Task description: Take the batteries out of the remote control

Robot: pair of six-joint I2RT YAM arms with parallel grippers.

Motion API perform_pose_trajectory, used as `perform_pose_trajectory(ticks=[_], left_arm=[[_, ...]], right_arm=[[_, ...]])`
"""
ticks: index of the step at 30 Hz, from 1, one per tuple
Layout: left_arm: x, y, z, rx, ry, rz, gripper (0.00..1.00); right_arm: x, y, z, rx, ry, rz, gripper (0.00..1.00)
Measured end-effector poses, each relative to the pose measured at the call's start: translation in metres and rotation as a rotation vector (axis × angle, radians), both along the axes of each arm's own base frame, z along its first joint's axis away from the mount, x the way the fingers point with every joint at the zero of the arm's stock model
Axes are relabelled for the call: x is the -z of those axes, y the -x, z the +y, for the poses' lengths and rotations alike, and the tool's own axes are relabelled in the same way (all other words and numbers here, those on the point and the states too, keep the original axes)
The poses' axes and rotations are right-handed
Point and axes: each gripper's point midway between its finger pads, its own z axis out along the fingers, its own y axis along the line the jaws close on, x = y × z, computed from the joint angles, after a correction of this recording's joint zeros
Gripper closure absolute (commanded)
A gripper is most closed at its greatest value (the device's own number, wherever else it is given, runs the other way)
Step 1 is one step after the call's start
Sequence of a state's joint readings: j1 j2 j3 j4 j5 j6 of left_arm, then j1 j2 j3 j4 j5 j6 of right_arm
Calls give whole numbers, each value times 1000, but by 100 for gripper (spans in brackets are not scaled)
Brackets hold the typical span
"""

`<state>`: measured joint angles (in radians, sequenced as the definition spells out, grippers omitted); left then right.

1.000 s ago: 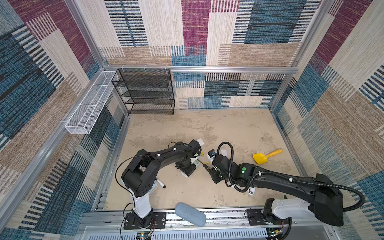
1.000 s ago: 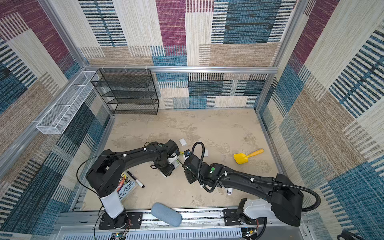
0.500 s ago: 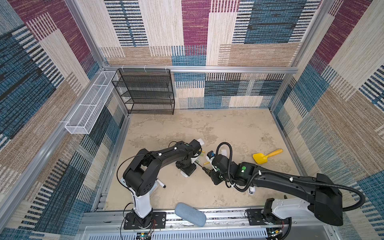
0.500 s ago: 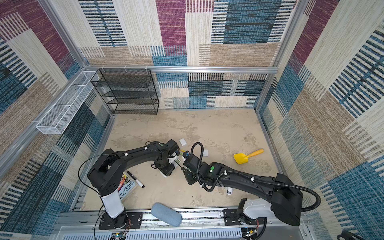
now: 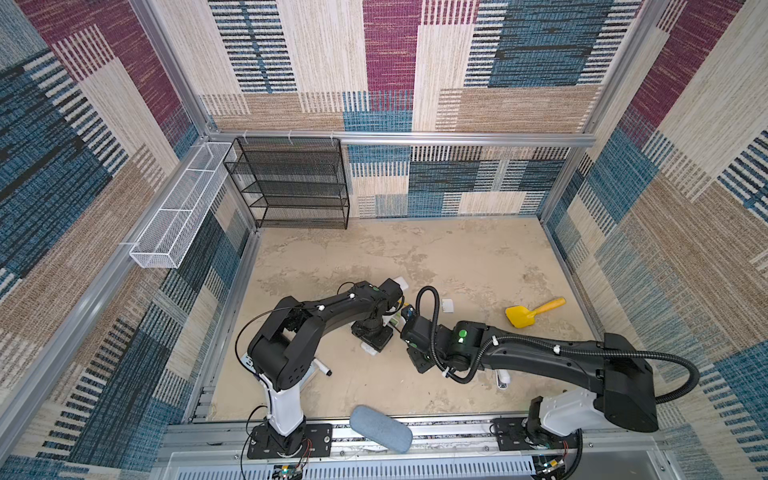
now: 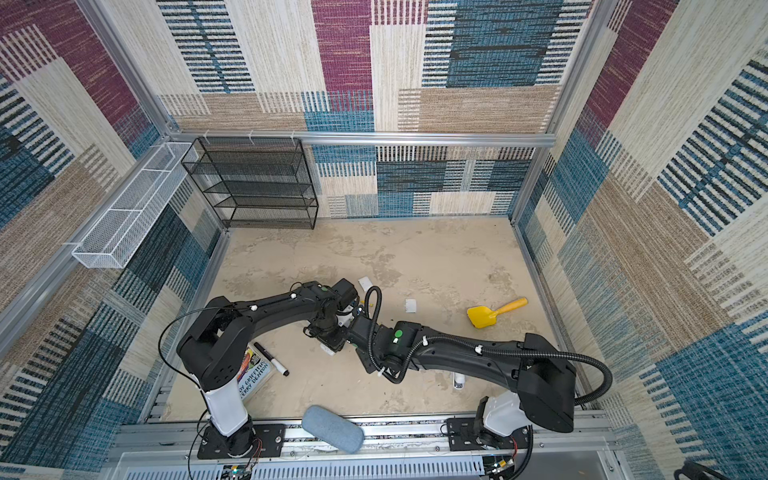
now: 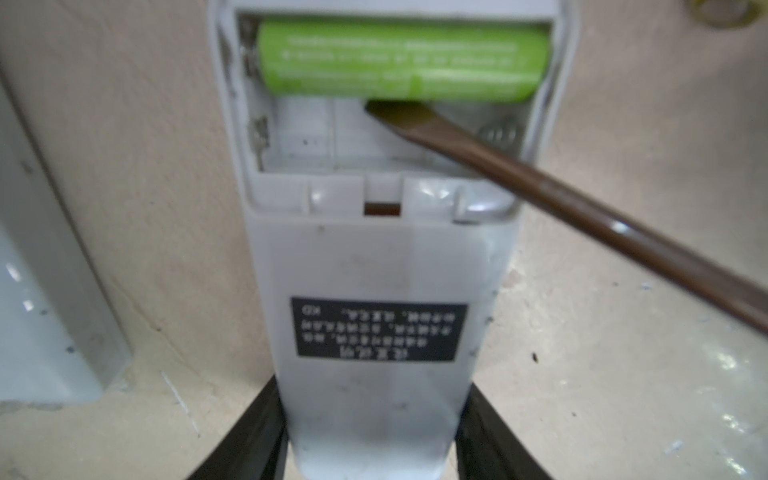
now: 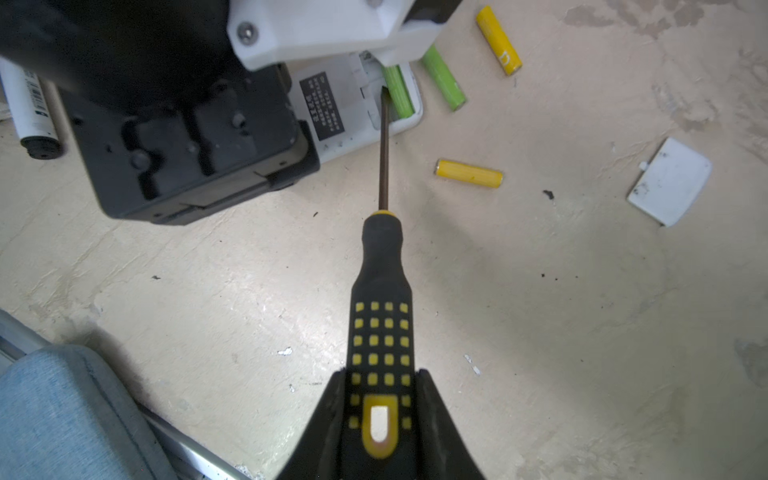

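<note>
While my right gripper [image 8: 380, 384] pinches black-and-yellow-handled screwdriver [image 8: 380, 291] by handle, my left gripper [image 7: 372, 419] clamps end of white plastic remote control [image 7: 374, 257] lying back-up on beige tabletop [image 8: 540, 311]. Screwdriver blade tip sits in empty bay of open compartment, just beside green cylindrical battery [image 7: 401, 62] seated there. Three more loose on tabletop near remote: second green battery [image 8: 442, 79], yellow battery [image 8: 498, 39] beside it, another yellow battery [image 8: 468, 173] apart. White cover plate [image 8: 670, 180] lies well apart.

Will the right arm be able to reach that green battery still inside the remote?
Probably yes: its screwdriver tip sits in the open remote right beside the battery, with nothing between them.
</note>
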<state>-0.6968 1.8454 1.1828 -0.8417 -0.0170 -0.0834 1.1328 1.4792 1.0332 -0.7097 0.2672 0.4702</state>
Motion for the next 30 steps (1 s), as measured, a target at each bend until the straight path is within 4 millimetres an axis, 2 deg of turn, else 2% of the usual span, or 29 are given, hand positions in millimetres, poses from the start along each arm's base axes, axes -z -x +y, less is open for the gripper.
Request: perform_pose_trajectory(ticks=[7,12,18,30], left_arm=[[0,0,0,-11,2,2,41],[0,0,-1,-18,3,3,40],[1,0,-2,-25,4,6,40],[2,0,-1,-41,1,8,38]], right_arm=[[22,2,2,-11,100,-4,100],[27,0,4,0,115,-21,100],[25,-1,3,10,97,-38,100],[2,-4,-1,28,11,-83,100]])
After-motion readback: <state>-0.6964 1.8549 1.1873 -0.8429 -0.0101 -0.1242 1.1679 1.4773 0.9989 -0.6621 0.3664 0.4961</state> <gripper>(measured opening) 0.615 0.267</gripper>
